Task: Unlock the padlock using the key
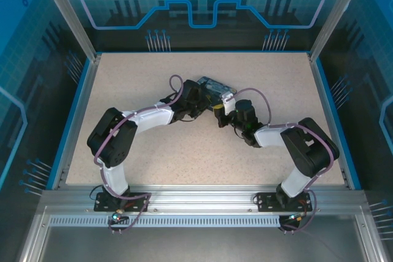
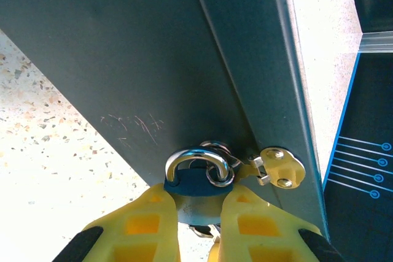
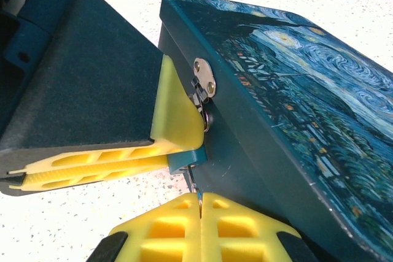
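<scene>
The padlock [image 2: 195, 183], a small bluish body with a silvery shackle [image 2: 198, 156], hangs from the hasp ring on the dark side of the painted box [image 2: 153, 59]. My left gripper [image 2: 196, 216] is shut on the padlock body, one yellow finger [image 2: 147, 225] on each side. In the right wrist view the padlock's bottom [image 3: 187, 159] sticks out under the left finger [image 3: 178, 121]. The thin key [image 3: 193, 179] points up into it, pinched in my shut right gripper [image 3: 201, 204]. From above, the left gripper [image 1: 199, 104] and right gripper [image 1: 220, 113] meet at the box front.
The starry-night box [image 1: 212, 84] lies closed in the middle of the speckled table [image 1: 153, 151], its painted lid [image 3: 295, 90] facing up. A silvery hasp plate [image 2: 281, 167] is screwed to the box edge beside the shackle. Blue rails border the table [image 1: 73, 115].
</scene>
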Action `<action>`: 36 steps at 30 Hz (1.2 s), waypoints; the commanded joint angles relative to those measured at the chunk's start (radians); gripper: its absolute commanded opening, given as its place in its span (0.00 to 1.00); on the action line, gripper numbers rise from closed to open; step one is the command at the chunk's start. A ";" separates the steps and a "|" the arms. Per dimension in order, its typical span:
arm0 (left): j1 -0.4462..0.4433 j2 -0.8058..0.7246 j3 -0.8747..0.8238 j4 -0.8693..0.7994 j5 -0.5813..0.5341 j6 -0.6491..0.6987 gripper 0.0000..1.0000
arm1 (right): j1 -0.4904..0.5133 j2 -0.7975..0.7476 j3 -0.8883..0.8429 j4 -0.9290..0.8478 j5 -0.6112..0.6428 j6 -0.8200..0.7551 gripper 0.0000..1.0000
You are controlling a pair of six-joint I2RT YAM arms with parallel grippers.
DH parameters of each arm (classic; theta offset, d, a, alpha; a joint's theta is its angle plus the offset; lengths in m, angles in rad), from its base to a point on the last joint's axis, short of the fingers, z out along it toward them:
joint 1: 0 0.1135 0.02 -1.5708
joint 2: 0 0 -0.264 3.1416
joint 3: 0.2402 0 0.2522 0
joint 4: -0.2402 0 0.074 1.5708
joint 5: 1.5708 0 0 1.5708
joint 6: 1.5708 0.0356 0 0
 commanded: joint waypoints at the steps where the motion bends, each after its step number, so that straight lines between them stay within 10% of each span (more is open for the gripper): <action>1: -0.023 -0.043 0.023 0.051 0.068 -0.029 0.12 | 0.004 -0.021 -0.010 0.034 -0.051 0.044 0.00; 22: -0.029 -0.127 -0.053 0.105 -0.036 -0.083 0.11 | -0.161 -0.233 -0.273 0.131 -0.191 0.297 0.00; 36: -0.084 -0.252 -0.167 0.057 -0.067 -0.122 0.11 | -0.071 -0.533 -0.405 -0.024 -0.179 0.395 0.00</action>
